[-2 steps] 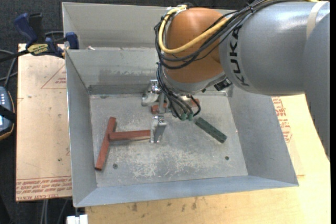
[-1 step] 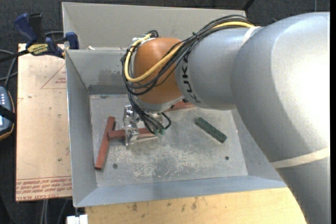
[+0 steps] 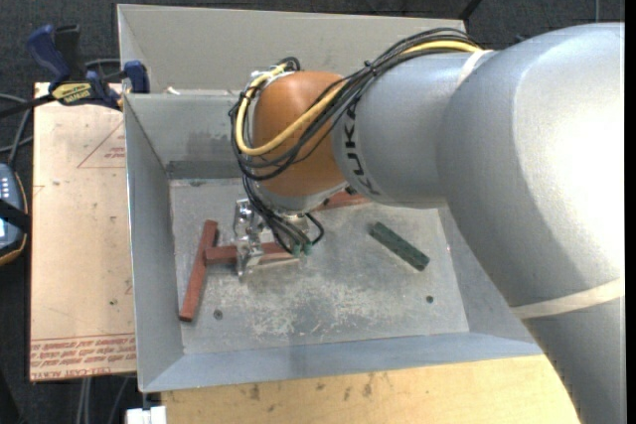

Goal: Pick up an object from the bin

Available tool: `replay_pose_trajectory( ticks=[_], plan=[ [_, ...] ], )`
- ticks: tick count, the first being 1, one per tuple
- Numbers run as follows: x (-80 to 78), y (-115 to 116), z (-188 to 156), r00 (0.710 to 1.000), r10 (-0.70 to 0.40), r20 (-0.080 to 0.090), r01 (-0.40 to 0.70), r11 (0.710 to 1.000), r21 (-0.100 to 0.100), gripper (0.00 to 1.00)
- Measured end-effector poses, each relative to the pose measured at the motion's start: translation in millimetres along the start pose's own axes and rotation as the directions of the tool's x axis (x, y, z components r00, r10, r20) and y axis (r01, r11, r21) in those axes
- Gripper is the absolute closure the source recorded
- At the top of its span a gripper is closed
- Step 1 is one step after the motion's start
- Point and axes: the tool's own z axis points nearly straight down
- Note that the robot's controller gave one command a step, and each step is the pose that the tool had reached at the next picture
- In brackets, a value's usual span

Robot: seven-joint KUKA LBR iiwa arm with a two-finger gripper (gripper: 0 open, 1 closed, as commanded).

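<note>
My gripper point(image 3: 248, 251) is low over the bin floor, left of centre, under the orange wrist cover. It sits right on a short red-brown bar point(image 3: 221, 256) that lies crosswise and meets a longer red-brown bar point(image 3: 197, 271) running toward the front left. The short bar shows on both sides of the gripper, and its middle is hidden by it. A dark green flat bar point(image 3: 399, 245) lies apart on the floor to the right.
Another reddish piece point(image 3: 350, 201) peeks out from behind the arm near the back of the floor. The big grey arm covers the bin's right side. The steep bin walls stand close on the left and front.
</note>
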Motion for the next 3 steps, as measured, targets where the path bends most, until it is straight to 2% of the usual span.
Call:
replay_pose_trajectory(
  ticks=[1,2,3],
  plan=[
    [-18.3,-3,-122,1.0,-0.017,-0.005,0.017,1.0,0.001,1.0],
    [-18.2,-3,-122,1.0,-0.016,-0.005,0.016,1.0,0.001,1.0],
    [-11.8,-40,-222,0.911,-0.412,-0.003,0.412,0.911,-0.001,1.0]
  ],
)
